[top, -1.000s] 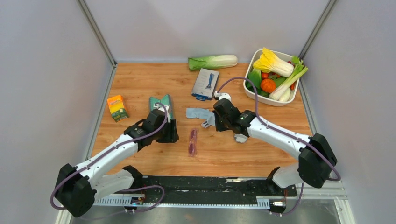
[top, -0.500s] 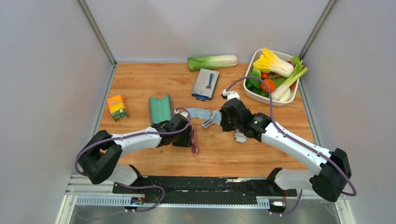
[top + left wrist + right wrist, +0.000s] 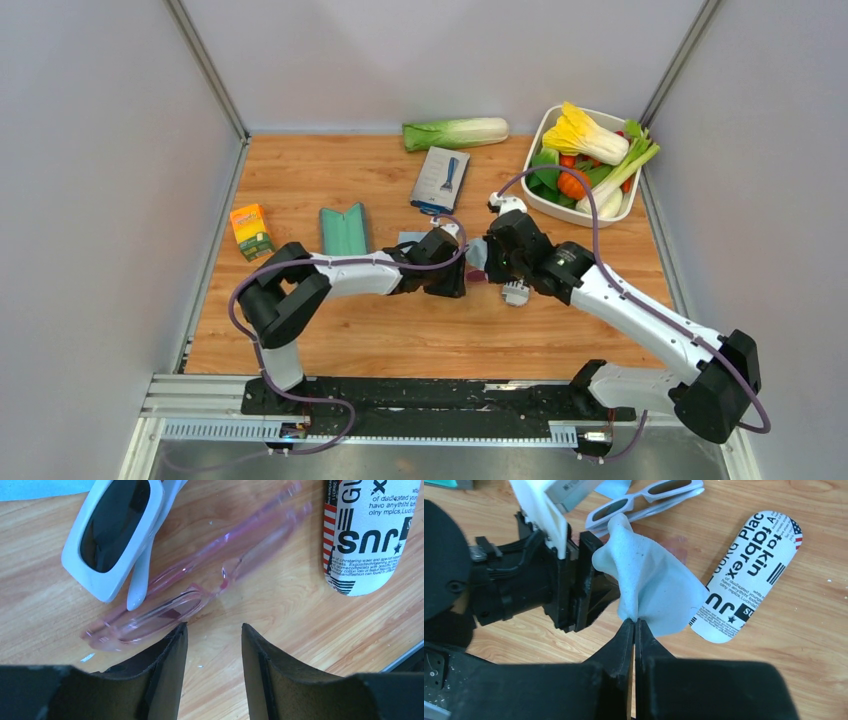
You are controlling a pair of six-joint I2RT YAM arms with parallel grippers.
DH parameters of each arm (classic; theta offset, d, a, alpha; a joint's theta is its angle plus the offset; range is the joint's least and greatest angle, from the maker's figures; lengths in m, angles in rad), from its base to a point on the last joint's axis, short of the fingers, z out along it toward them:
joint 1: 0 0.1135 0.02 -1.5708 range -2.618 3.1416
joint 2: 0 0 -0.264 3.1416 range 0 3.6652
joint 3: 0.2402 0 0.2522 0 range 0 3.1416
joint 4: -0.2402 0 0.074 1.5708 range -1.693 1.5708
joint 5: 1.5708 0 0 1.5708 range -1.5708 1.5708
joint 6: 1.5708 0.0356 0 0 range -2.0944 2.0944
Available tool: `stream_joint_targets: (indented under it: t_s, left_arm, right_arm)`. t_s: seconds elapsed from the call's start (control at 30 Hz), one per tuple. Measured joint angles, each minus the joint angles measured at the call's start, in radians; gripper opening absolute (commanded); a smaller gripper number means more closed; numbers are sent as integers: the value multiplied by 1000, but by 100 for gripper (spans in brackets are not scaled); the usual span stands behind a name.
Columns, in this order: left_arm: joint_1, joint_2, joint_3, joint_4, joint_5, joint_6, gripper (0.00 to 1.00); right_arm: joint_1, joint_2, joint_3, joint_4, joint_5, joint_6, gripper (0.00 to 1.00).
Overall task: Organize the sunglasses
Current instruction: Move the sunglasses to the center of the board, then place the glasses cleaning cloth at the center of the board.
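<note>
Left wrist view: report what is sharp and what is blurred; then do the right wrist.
Left wrist view: the pink sunglasses smear toward their far arm tips; the open left hand is dark. Right wrist view: the blue cloth and printed case are crisp; the right hand, shut on the cloth, is black and soft-edged.

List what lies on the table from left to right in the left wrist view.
white-framed sunglasses → pink sunglasses → printed case
</note>
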Motion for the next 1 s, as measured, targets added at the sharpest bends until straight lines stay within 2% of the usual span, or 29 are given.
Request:
stream_joint_targets:
  t_s: [0.13,0.23,0.4,0.53,0.57,0.6,0.63,0.67,0.8,1.0]
  left_arm:
    - [-2,-19,3,-32,-27,3,54]
    - [7,-97,-40,-69,-51,8,54]
    - [51,-389,-211,-159,-74,8,55]
    - [114,-616,-278,-270,-97,12,57]
    - [126,-653,-282,-294,-105,14,57]
    - [143,-701,-283,-328,-114,17,58]
    - [152,-731,-284,-349,-122,19,59]
    - [161,-763,-284,-374,-134,21,59]
    - [186,-832,-298,-449,-162,28,59]
    - [192,-818,-373,-467,-162,34,56]
  right_arm:
    - [-8,-3,-10,-26,-11,0,1]
    - [-9,-5,-34,-29,-39,0,1]
    - [0,18,-77,-13,-149,-1,0]
    - [103,130,-47,14,-190,0,1]
    - [131,166,-34,24,-198,0,21]
    - [168,213,-11,32,-205,0,54]
    - [189,248,3,41,-209,6,69]
    - [213,288,21,50,-216,8,74]
    - [261,378,56,67,-199,7,76]
    - [243,303,45,74,-155,14,49]
